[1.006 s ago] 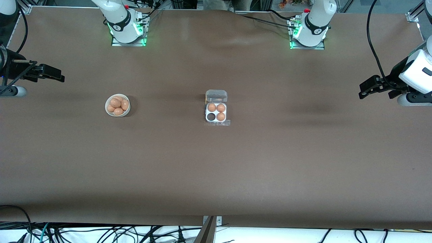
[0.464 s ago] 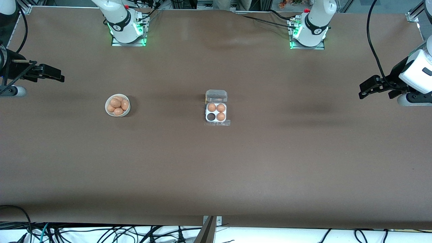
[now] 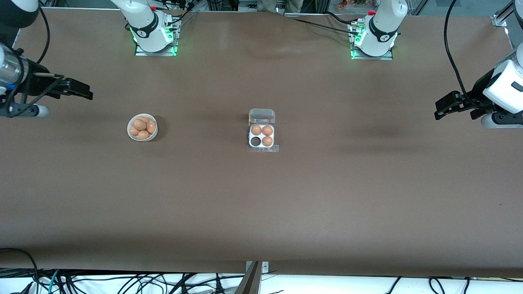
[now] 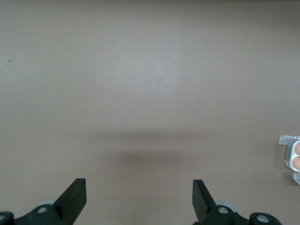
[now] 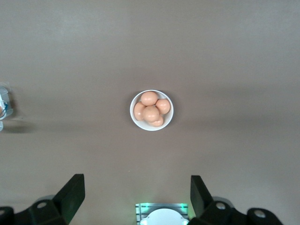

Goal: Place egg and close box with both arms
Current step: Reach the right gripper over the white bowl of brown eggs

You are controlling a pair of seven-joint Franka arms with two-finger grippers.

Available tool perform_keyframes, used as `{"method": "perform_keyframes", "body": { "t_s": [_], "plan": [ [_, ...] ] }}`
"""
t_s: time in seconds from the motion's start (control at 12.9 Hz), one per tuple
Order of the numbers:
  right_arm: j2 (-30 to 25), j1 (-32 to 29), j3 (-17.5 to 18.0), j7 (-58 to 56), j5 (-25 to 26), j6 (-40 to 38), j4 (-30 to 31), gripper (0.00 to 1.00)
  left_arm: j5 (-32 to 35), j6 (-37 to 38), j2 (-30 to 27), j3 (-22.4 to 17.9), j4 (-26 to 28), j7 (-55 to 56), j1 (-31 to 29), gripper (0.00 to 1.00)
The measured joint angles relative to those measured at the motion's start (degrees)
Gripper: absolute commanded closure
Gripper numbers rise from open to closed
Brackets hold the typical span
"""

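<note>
Up in the air, my right gripper [image 3: 86, 93] hangs with its jaws wide and holding nothing, over the table [image 3: 261, 204] at my right arm's end, near the bowl [image 3: 130, 132] of eggs [image 3: 141, 124]. My left gripper [image 3: 439, 107] waits wide and unladen at its own end. Nothing blocks the box [image 3: 261, 136] mid-table: lid [image 3: 262, 116] open, 3 eggs, 1 cell [image 3: 255, 141] dark.

White arms [image 3: 382, 24] with black joint bands, green-lit bases, black cables, black two-finger claws [image 3: 443, 107].
</note>
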State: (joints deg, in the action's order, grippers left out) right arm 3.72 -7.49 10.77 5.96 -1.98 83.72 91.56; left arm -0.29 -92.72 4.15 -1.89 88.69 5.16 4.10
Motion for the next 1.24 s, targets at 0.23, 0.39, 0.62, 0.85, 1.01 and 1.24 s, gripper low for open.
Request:
{"method": "perform_keyframes", "body": {
  "t_s": [0.23, 0.39, 0.62, 0.85, 1.01, 1.24],
  "plan": [
    [-0.3, 0.2, 1.4, 1.9, 0.0, 1.5, 3.3, 0.00, 0.0, 0.0, 0.0, 0.0, 0.0, 0.0, 0.0, 0.00],
    [-1.9, 0.2, 1.3, 1.7, 0.0, 7.0, 10.0, 0.00, 0.0, 0.0, 0.0, 0.0, 0.0, 0.0, 0.0, 0.00],
    [-5.7, 0.2, 0.9, -0.7, 0.0, 17.9, 23.5, 0.00, 0.0, 0.0, 0.0, 0.0, 0.0, 0.0, 0.0, 0.00],
    [-6.4, 0.1, -0.1, -3.7, 0.0, 28.2, 33.7, 0.00, 0.0, 0.0, 0.0, 0.0, 0.0, 0.0, 0.0, 0.00],
    [-5.7, 0.1, -0.2, -5.3, 0.1, 33.3, 37.6, 0.00, 0.0, 0.0, 0.0, 0.0, 0.0, 0.0, 0.0, 0.00],
    [-2.6, 0.1, -0.3, -6.3, 0.4, 38.6, 40.1, 0.00, 0.0, 0.0, 0.1, 0.0, -0.1, 0.0, 0.0, 0.00]
  ]
}}
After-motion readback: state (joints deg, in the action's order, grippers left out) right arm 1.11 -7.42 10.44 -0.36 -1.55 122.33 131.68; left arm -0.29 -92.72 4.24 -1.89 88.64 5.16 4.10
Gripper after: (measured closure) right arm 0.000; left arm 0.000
